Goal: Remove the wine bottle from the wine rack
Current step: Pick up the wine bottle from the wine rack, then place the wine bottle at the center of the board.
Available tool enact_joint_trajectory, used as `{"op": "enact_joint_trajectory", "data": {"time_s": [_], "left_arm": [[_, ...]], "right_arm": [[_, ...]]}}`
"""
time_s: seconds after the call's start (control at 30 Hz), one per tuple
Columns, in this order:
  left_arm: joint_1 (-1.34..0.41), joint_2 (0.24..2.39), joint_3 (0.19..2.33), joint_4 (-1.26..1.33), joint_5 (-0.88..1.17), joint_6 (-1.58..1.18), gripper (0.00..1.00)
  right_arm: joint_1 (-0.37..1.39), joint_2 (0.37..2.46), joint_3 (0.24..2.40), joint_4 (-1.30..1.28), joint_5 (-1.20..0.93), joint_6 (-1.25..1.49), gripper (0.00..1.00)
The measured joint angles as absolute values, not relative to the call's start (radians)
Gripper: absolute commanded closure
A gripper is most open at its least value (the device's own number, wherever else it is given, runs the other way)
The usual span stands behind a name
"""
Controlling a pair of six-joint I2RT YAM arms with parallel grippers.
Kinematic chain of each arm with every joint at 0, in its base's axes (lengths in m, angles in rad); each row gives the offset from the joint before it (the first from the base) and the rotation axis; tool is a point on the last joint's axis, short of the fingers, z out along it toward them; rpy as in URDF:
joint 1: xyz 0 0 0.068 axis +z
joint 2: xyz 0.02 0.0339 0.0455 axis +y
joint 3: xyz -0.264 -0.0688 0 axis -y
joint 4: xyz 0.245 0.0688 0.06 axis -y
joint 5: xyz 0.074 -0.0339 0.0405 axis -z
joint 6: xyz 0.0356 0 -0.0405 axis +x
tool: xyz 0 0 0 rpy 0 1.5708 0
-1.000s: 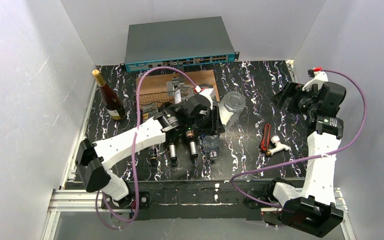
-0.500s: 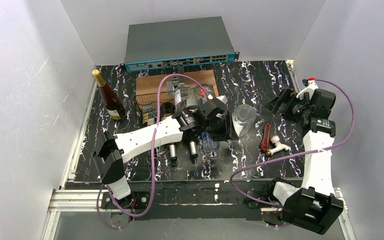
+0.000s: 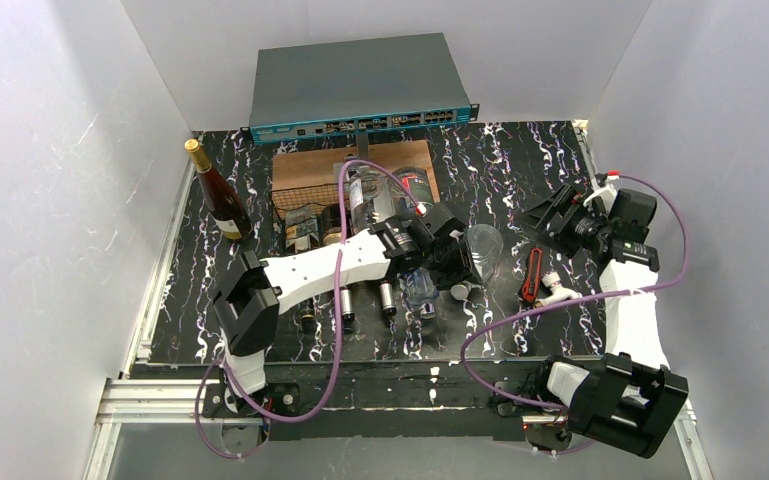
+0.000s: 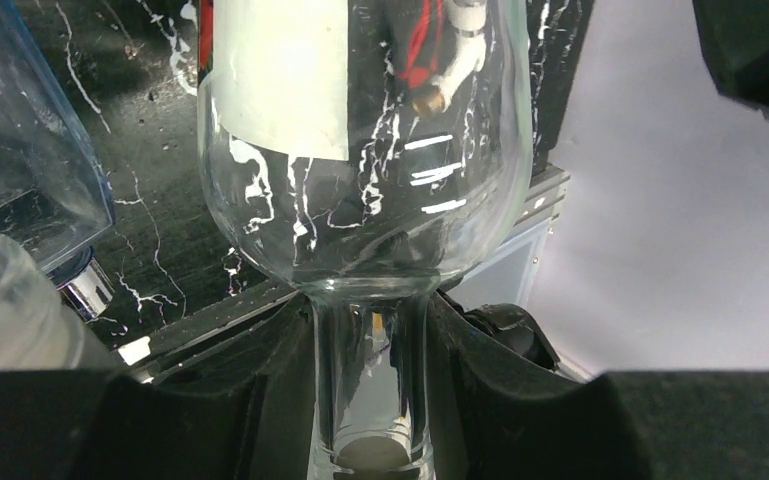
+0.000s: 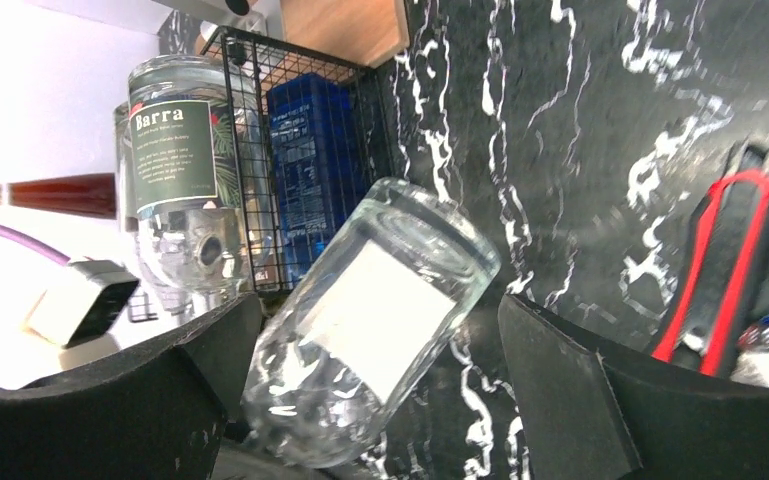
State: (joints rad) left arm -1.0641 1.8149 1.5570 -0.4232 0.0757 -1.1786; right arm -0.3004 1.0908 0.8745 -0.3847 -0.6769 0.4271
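I am watching the left gripper (image 3: 457, 262) clamping its fingers on the thin neck of the wine bottle (image 3: 485, 250). The bottle is clear glass with a plain white label, and it is tilting just right of the wine rack (image 3: 305, 195), apart from it. The right gripper (image 3: 550, 215) is hanging near the table's right side, with its fingers spread wide and gripping nothing.

Clear glass bottle (image 3: 484, 250) with a white label, tilted, neck gripped in the left tool (image 4: 370, 330), right of the black wire rack (image 3: 300, 192), apart.
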Motion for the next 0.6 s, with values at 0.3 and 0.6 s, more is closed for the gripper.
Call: {"op": "enact_joint_trajectory", "data": {"time_s": [0.3,0.6], "left_arm": [[-1.064,1.844,1.574,-0.440,0.076,-1.235,1.00],[-1.064,1.897,1.634,-0.426,0.090,-1.272,1.00]], "right_arm": [[-0.302,1.078,0.789,-0.390,-0.715,0.663,0.02],[-0.302,1.059,0.628,-0.424,-0.812,0.841,0.02]]}}
